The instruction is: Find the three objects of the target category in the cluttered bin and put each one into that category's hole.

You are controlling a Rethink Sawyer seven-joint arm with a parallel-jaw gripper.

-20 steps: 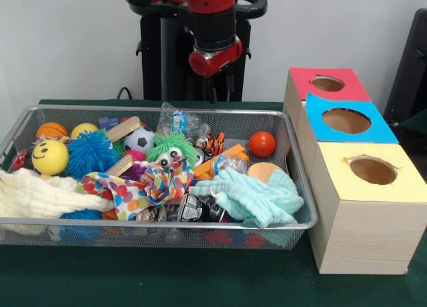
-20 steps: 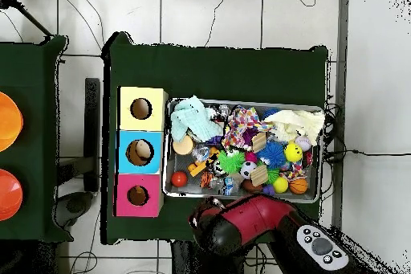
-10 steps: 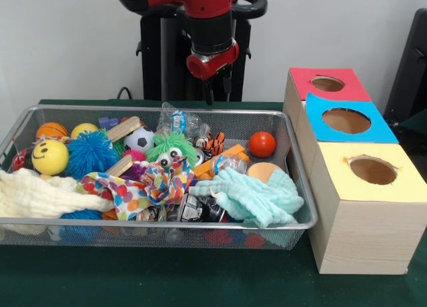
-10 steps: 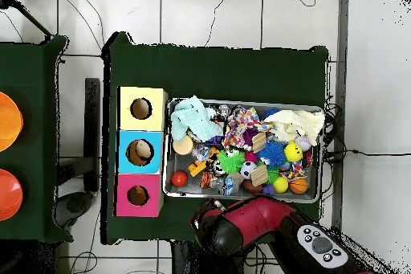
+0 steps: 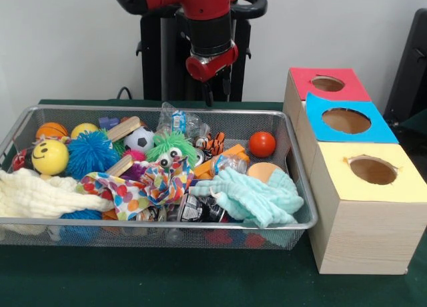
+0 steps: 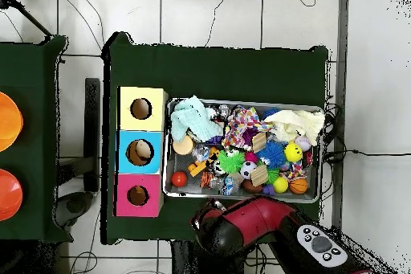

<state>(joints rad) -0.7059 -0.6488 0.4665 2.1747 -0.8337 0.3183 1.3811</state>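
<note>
A wire mesh bin (image 5: 293, 153) (image 6: 170, 146) is packed with toys. In it lie a red ball (image 5: 262, 144) (image 6: 179, 178), a soccer ball (image 5: 139, 139), a yellow smiley ball (image 5: 50, 157) (image 6: 293, 152), a small basketball (image 5: 51, 129), a blue spiky ball (image 5: 91, 153) and a green fuzzy toy with eyes (image 5: 171, 149). My gripper (image 5: 217, 91) hangs beyond the bin's far rim, open and empty. From overhead the arm (image 6: 241, 226) hides it.
Three wooden boxes with holes stand beside the bin: red (image 5: 327, 83) (image 6: 138, 195), blue (image 5: 345, 120) (image 6: 141, 152), yellow (image 5: 373, 170) (image 6: 141, 108). A mint cloth (image 5: 253, 193), a cream cloth (image 5: 40, 193), a patterned cloth (image 5: 143, 187), wooden blocks (image 5: 123, 128) and a crushed bottle (image 5: 180, 123) cover other items.
The arm has shifted slightly and the wrist sits a little to the left and lower. Nothing in the bin has moved.
</note>
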